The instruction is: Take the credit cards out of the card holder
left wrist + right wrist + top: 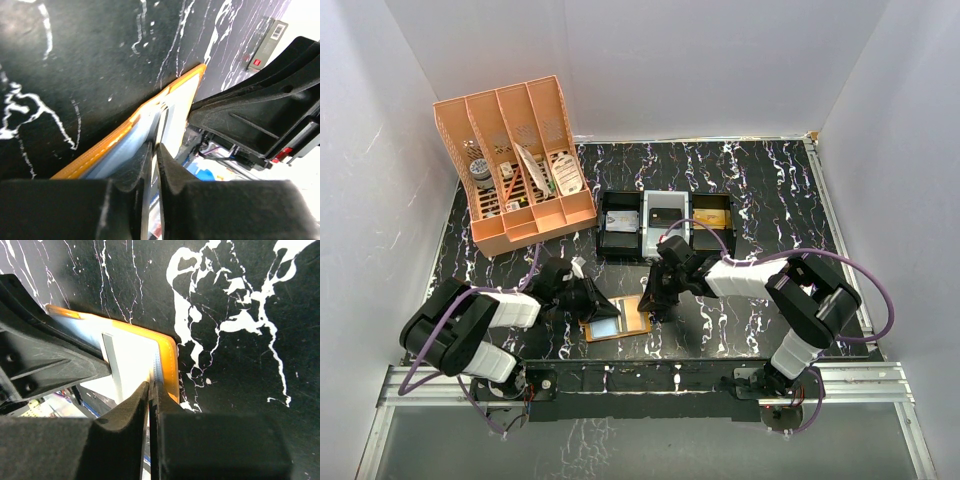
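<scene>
Only wrist views reveal left fingers (132,172), right fingers (125,412) pinching card holder (169,365).

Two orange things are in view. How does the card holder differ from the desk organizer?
The card holder is small and lies open and flat toward the front; the desk organizer is far larger and stands upright at the far left. The card holder shows pale blue inner panels; the desk organizer has divided slots with small items in them. Both are orange.
</scene>
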Tool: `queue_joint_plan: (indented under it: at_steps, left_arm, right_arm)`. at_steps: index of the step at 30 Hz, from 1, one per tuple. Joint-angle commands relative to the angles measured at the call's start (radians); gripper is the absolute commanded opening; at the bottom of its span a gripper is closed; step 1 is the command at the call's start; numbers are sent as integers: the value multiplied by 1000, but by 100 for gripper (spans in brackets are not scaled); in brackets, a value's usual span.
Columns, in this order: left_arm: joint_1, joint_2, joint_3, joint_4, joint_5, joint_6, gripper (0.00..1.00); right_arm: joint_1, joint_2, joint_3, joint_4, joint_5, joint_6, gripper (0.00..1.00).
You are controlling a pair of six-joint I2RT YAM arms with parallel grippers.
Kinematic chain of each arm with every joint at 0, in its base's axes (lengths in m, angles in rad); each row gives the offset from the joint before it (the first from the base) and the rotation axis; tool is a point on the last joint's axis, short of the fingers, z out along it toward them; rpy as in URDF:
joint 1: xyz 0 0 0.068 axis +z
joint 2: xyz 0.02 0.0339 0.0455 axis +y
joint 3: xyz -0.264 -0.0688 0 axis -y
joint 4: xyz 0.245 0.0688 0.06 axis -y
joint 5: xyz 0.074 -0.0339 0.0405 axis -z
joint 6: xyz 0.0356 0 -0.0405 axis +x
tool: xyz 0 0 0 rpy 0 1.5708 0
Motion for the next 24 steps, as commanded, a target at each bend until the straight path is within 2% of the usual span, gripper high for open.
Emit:
queue_joint_plan:
  at_steps: [1, 7, 10, 13, 17, 19, 24]
  left_arm:
    - [-7, 20, -26, 186, 93, -77, 2]
    - [-4, 4, 31, 124, 134, 2, 0]
    - [-5, -8, 54, 79, 136, 30, 11]
    - [-5, 3, 62, 85, 143, 35, 14]
    - [-5, 31, 73, 44, 120, 38, 0]
    - [-3, 33, 81, -9, 97, 62, 0]
    - [-2, -39, 119, -259, -20, 174, 0]
  right_arm:
    - [26, 25, -20, 183, -129, 63, 3]
    - [26, 42, -25, 225, -154, 91, 3]
    - [26, 41, -9, 181, -130, 78, 3]
    - [26, 40, -14, 176, -127, 77, 3]
    - [26, 34, -22, 175, -128, 80, 3]
    - [26, 21, -23, 156, -112, 74, 3]
    - [24, 4, 7, 45, -3, 52, 6]
